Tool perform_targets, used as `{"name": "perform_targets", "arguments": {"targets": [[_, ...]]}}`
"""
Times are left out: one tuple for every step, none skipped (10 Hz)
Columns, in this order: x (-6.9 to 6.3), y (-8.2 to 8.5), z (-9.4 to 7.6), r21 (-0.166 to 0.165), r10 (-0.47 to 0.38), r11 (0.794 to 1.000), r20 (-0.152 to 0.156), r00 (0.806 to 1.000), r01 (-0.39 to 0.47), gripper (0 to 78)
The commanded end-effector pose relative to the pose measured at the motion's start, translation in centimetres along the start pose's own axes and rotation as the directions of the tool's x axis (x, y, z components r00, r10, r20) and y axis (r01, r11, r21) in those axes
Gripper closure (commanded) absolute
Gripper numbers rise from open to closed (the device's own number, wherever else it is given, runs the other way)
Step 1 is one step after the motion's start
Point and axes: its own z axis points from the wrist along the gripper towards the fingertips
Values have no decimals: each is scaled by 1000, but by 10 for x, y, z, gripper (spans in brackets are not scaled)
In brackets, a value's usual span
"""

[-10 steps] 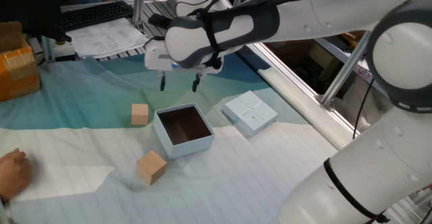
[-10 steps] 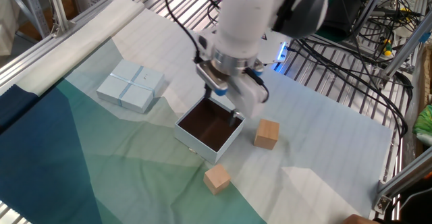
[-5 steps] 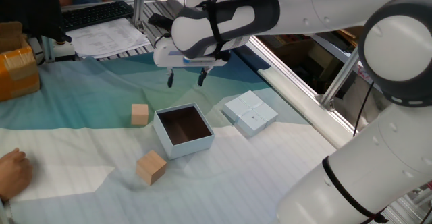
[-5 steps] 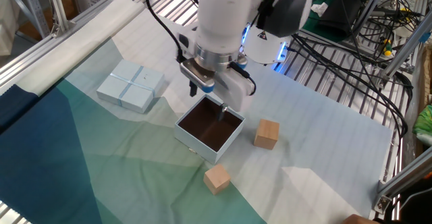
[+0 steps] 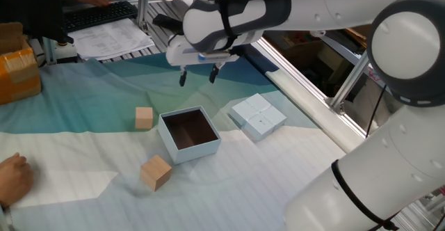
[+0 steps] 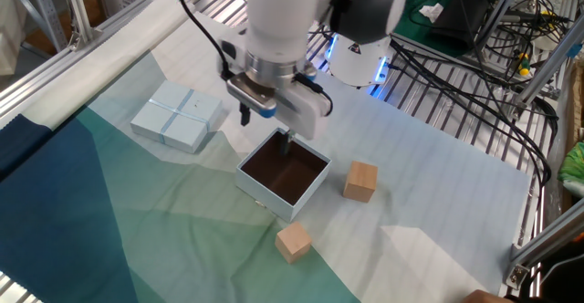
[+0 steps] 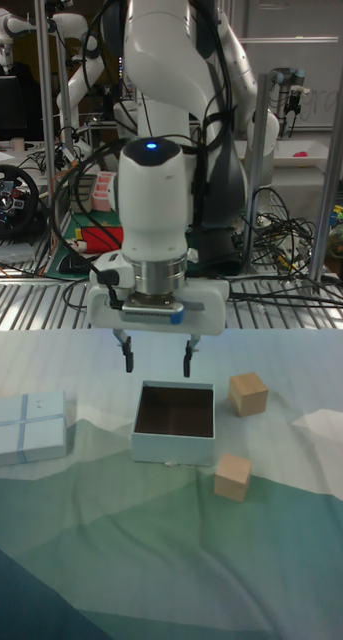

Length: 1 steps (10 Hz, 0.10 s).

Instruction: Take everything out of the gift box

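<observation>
The gift box (image 5: 199, 150) sits on the cloth with its dark brown inside showing and nothing in it. Both tan wooden cubes lie outside it: one cube (image 5: 144, 117) off its far left corner, the other cube (image 5: 156, 172) near its front left corner. My gripper (image 5: 197, 79) hangs open and empty above the cloth, behind the box. In the other fixed view the gripper (image 6: 265, 131) hovers over the box's (image 6: 272, 199) far edge, with the cubes (image 6: 360, 181) (image 6: 294, 242) to the right. The tall view shows the gripper (image 7: 157, 367) just behind the box (image 7: 171, 449).
The flat pale-blue lid (image 5: 258, 116) lies right of the box. An orange-brown taped carton (image 5: 17, 71) stands at the far left. A person's hand (image 5: 14, 179) rests at the left edge. Papers and a keyboard (image 5: 104, 12) lie behind the cloth.
The open gripper has lifted and drifted right, toward the lid's side. Box, cubes and lid have stayed put.
</observation>
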Motion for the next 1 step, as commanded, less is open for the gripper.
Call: {"name": "perform_targets", "arguments": {"targets": [[-1,-5,-6,-9,-19,1000,-4,1000,19,1]]}}
